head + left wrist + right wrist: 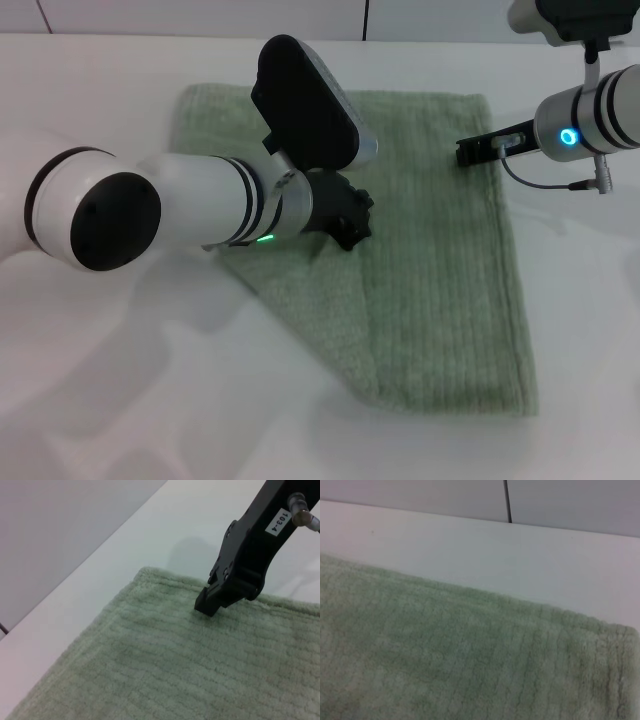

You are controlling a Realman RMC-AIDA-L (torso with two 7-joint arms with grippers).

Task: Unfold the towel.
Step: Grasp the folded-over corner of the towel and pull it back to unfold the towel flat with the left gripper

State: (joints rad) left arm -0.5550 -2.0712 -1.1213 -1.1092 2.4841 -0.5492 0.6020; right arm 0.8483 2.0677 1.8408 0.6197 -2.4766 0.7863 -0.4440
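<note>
On the white table (90,420) the towel (440,290) lies flat, its ribbed stripes running near to far, filling the middle of the head view from the far side down to a near right corner. Its near left side runs on a slant, and a fold line shows down the cloth just left of centre, so the left part looks doubled over. The far edge lies close to the wall (200,15) side of the table, with bare table between them.

The left gripper (350,222) reaches in from the left over the towel's left half, the arm's white body and black camera housing covering the far left part of the cloth. Its dark fingers are down at the cloth near the fold line; they are nearly closed and still closing, but I cannot tell whether they hold any cloth.

The right gripper (478,148) comes in from the far right, its black tip at the towel's right edge near the far right corner. In the left wrist view that same gripper (212,602) has its tip touching the cloth just inside the hem, and the jaws look closed together, though whether they pinch any cloth cannot be told. The right wrist view shows only towel (470,670) and bare table (485,555) beyond its hem.
</note>
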